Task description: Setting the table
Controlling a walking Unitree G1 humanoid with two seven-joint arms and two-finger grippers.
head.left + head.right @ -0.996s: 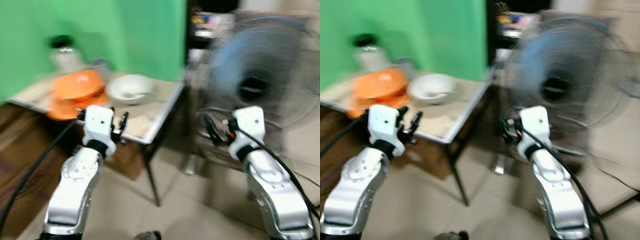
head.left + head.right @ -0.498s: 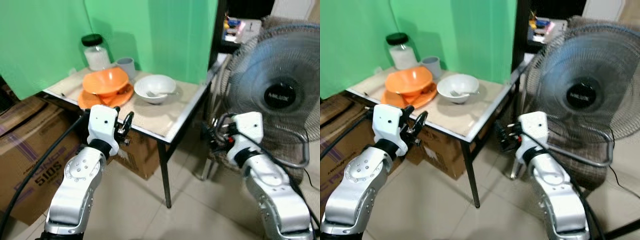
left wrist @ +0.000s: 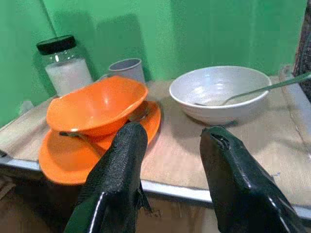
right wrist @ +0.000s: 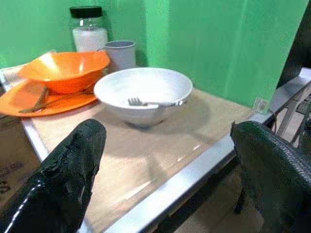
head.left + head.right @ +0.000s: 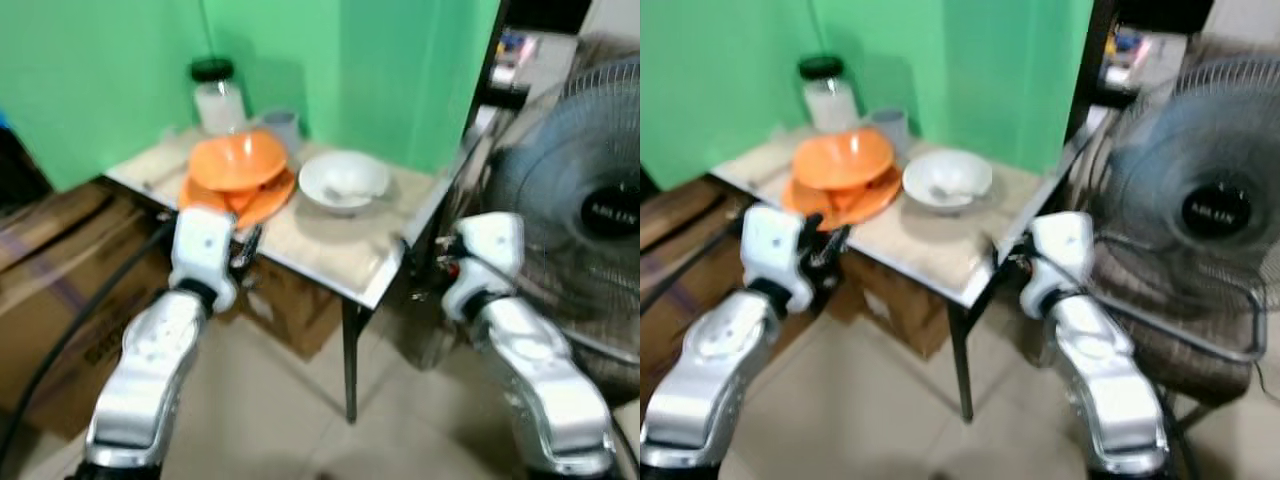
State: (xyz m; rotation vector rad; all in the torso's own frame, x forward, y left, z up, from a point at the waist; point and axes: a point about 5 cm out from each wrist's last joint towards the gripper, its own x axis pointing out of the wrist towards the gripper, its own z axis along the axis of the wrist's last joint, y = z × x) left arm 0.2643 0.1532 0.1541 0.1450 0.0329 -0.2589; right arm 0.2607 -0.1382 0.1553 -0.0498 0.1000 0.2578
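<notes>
A small table [image 5: 330, 248] stands against a green backdrop. On it an orange bowl [image 5: 237, 160] rests on an orange plate [image 5: 268, 205] with a spoon [image 4: 35, 95] lying on the plate. Beside them sits a white bowl [image 5: 343, 180] holding a fork [image 4: 151, 102]. Behind are a grey cup [image 3: 127, 69] and a black-lidded jar [image 5: 220, 97]. My left gripper [image 3: 173, 130] is open, level with the table's front edge before the orange plate. My right gripper [image 4: 167, 128] is open wide, facing the table's right corner near the white bowl.
A large standing fan [image 5: 598, 212] is close on my right, behind the right arm. Cardboard boxes [image 5: 55, 270] sit on the floor at the left and under the table. Tiled floor lies between me and the table leg [image 5: 350, 365].
The whole view has shifted and the table now looks nearer and more central, so the camera moved. Both arms stay raised in front with fingers apart.
</notes>
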